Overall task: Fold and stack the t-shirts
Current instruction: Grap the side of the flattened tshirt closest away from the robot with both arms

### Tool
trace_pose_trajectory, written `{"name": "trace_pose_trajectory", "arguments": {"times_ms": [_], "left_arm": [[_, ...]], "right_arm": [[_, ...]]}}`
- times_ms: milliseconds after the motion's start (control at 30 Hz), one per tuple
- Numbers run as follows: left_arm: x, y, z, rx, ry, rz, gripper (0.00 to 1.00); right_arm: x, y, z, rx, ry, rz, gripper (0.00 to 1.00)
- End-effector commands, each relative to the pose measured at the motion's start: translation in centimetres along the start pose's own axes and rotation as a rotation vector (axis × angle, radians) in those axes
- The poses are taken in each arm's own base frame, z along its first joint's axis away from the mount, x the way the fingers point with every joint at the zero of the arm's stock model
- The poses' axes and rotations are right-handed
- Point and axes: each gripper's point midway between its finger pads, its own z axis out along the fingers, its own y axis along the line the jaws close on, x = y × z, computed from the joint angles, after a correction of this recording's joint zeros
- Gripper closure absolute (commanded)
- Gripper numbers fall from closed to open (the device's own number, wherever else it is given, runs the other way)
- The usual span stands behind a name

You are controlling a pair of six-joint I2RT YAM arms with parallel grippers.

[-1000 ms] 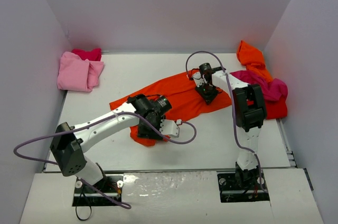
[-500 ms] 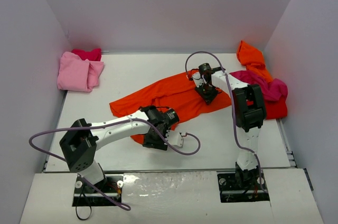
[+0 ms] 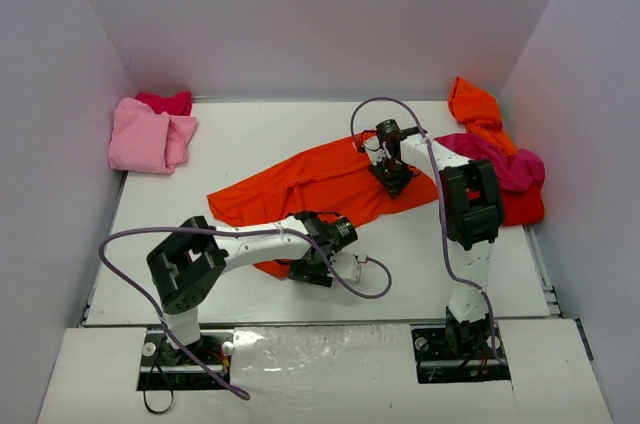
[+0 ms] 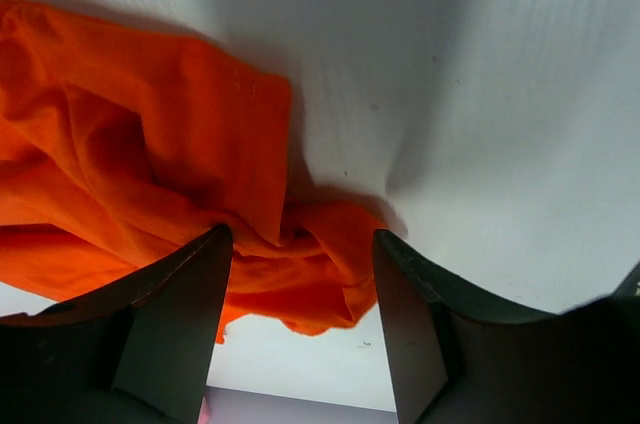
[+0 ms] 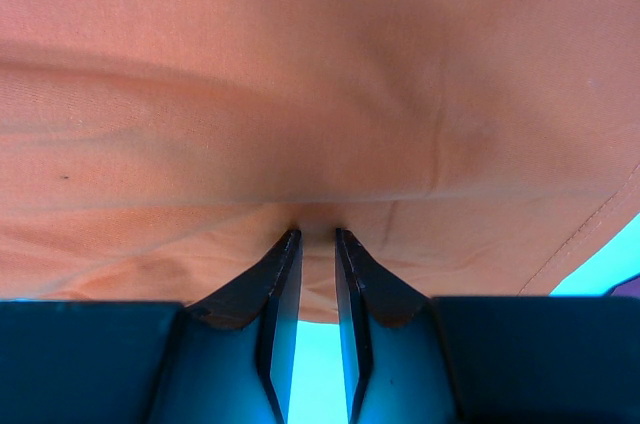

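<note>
An orange t-shirt (image 3: pixel 320 179) lies spread and rumpled across the middle of the table. My left gripper (image 3: pixel 318 266) is low at the shirt's near corner, jaws about half open. In the left wrist view a bunched orange corner (image 4: pixel 310 274) sits between the open fingers (image 4: pixel 170 334), with no grip on it. My right gripper (image 3: pixel 392 180) is at the shirt's far right part. In the right wrist view its gripper (image 5: pixel 317 239) is nearly closed, resting on the orange fabric (image 5: pixel 320 94).
Folded pink shirts (image 3: pixel 150 134) lie at the back left corner. A heap of orange, magenta and red shirts (image 3: pixel 500 169) lies against the right wall. A purple cable (image 3: pixel 370 279) loops beside my left gripper. White walls enclose the table.
My left arm has swung right and toward the near edge, bringing its gripper to the shirt's near corner. The right arm has not moved.
</note>
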Motion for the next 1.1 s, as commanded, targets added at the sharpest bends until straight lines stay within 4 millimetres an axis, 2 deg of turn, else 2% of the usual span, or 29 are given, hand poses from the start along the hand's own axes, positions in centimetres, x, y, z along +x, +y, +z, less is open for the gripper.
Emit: {"name": "trace_pose_trajectory", "arguments": {"times_ms": [0,367,433,500,533,733,833,1067], "left_arm": [[-0.8,1.0,-0.1,-0.042,-0.01,-0.002,0.45],[1.1,-0.6,-0.1,0.008,0.052,0.01,0.47],[1.8,-0.7,-0.8,0.003,0.061,0.02,0.61],[2.3,-1.1,-1.4,0.014,0.065,0.029,0.95],[2.6,-1.2,-1.9,0.014,0.069,0.034,1.0],[3.8,-0.9,-4.0,-0.014,0.04,0.024,1.0],[3.9,0.2,-5.1,-0.032,0.004,-0.007,1.0],[3.5,2.9,-9.1,-0.077,-0.077,-0.047,1.0]], "right_arm": [[1.8,1.3,1.0,-0.032,0.057,-0.019,0.81],[1.8,1.3,1.0,-0.031,0.053,-0.021,0.81],[1.8,1.2,1.0,-0.028,0.053,-0.019,0.81],[2.0,1.2,1.2,-0.022,0.064,-0.016,0.87],[2.1,1.0,1.3,-0.013,0.072,-0.015,0.9],[2.1,1.3,1.8,-0.011,0.087,-0.019,0.9],[2.1,1.3,1.9,-0.009,0.091,-0.02,0.9],[2.4,1.4,2.2,-0.007,0.107,-0.024,0.9]]}}
